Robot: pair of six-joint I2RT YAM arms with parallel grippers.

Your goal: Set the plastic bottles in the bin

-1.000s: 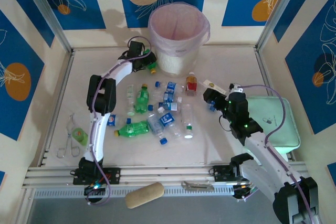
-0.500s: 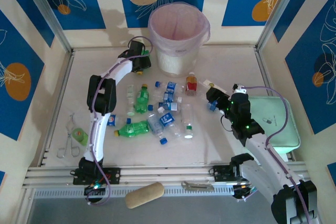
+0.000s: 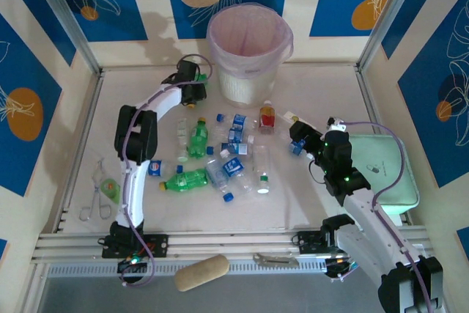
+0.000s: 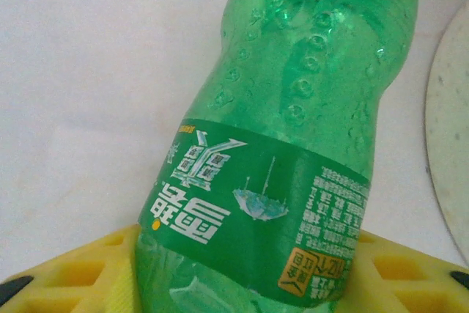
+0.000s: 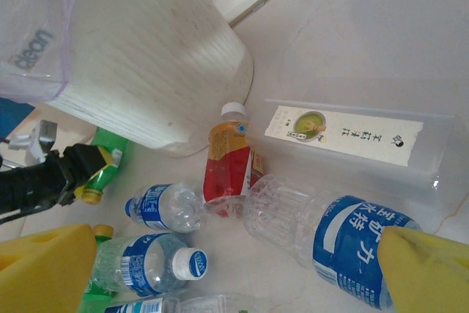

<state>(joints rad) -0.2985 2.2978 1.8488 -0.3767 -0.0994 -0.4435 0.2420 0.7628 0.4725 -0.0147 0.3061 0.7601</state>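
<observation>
Overhead, the left pincer [image 3: 195,93] sits just left of the bin [image 3: 245,84]; loose plastic bottles [image 3: 187,179] litter the tabletop [image 3: 330,93] in front of the bin, and the right pincer [image 3: 297,140] hangs to its front right. Closer in, the left pincer's yellow pads [image 4: 66,276] clamp a green bottle [image 4: 293,108]. Lastly, the right pincer [image 5: 231,232] gapes wide, with a blue-labelled bottle [image 5: 344,240] against one finger and an amber bottle [image 5: 227,159] just beside the bin.

Pale worktop [image 3: 286,207], bottles [image 3: 233,166] scattered dead centre, bin [image 3: 249,87] standing at twelve o'clock, green tray [image 3: 388,174] lying out at three o'clock.
</observation>
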